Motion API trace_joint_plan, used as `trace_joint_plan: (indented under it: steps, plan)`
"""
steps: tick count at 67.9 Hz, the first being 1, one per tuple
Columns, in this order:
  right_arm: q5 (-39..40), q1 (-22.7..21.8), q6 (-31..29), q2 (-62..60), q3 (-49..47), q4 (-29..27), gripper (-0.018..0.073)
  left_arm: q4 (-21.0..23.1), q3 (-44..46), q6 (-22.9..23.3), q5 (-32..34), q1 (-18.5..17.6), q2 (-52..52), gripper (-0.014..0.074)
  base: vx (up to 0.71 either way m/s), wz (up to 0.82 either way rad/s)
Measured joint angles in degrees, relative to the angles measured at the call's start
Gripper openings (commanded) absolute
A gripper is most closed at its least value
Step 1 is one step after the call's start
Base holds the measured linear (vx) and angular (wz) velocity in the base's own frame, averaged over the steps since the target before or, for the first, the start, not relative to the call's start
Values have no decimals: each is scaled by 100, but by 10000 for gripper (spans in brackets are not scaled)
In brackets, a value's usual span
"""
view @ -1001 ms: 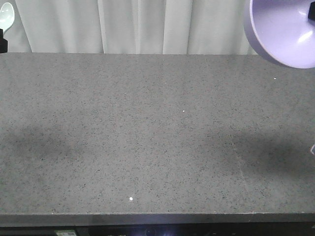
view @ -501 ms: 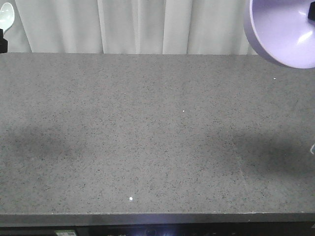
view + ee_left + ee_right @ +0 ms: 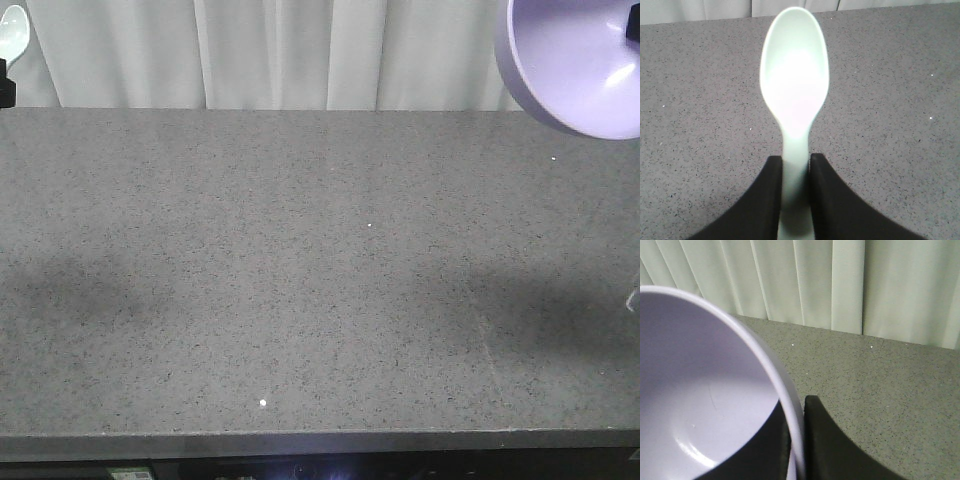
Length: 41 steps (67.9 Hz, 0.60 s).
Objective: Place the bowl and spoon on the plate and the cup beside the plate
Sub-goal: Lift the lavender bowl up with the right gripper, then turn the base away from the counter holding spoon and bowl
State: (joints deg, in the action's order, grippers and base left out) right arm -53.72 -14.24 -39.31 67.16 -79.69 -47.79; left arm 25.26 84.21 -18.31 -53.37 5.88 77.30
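The left gripper (image 3: 796, 167) is clamped on the handle of the mint spoon (image 3: 794, 75), held above the grey tabletop (image 3: 890, 125). The right gripper (image 3: 797, 415) pinches only the thin rim of the lavender bowl (image 3: 700, 390), which is raised and tilted. That edge grip could let the bowl swing or slip free, and with the plate and cup out of view, either item may be set down off target.

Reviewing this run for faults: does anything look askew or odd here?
The bowl hangs steeply tilted, pinched by its rim in the right claw; the left claw holds the spoon aloft. Neither plate nor cup shows in any view.
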Motion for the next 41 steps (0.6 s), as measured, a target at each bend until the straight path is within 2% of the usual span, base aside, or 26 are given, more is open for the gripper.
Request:
trace_joint_plan:
  steps: [41]
  plan:
    - [0, 0, 0, 0, 0, 0, -3, 0, 0, 0, 0, 0, 0, -8, -1, -6]
